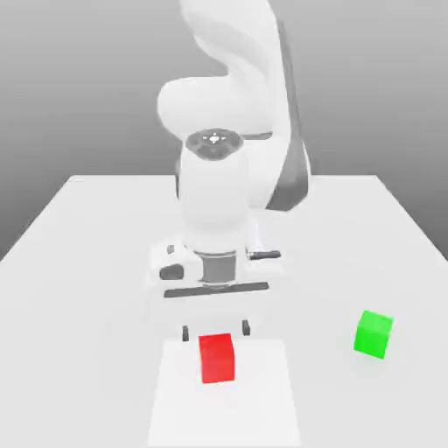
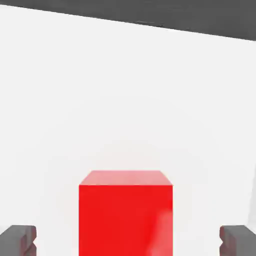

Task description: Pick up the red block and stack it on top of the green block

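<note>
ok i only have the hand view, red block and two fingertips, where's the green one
Observer: The green block sits on the table, off to the exterior view's right of the red block, well apart from it.
Operator: anything on top of green
Observer: No, its top face is bare.
Operator: is the gripper over red
Observer: Yes. The gripper is open, pointing down, its fingers straddling the red block's far edge.

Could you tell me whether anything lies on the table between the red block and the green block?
No. In the exterior view the stretch between the red block and the green block is bare white table; the two stand apart, nothing between them.
</note>
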{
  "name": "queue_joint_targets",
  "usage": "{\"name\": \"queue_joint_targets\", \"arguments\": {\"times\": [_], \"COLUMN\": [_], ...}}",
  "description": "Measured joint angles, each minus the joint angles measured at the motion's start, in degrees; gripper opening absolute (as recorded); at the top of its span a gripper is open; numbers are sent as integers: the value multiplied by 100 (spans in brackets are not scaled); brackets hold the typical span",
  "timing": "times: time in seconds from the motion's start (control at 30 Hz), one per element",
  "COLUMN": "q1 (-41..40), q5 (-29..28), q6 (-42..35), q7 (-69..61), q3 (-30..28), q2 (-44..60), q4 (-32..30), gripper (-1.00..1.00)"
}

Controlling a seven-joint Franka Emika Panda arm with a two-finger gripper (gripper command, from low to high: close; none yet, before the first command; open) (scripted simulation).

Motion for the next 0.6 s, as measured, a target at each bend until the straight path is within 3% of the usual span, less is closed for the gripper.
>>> {"name": "queue_joint_targets", "arguments": {"times": [0.07,0.1,0.33,0.6], "q1": [-116,-181,-209,-191], "q5": [111,167,161,-256], "q6": [288,431,463,-564], "q7": [-77,-114,-107,194], "q3": [143,223,252,119], "q2": [341,510,550,-658], "q4": [41,59,64,-108], "gripper": [0,-100,-100,-100]}}
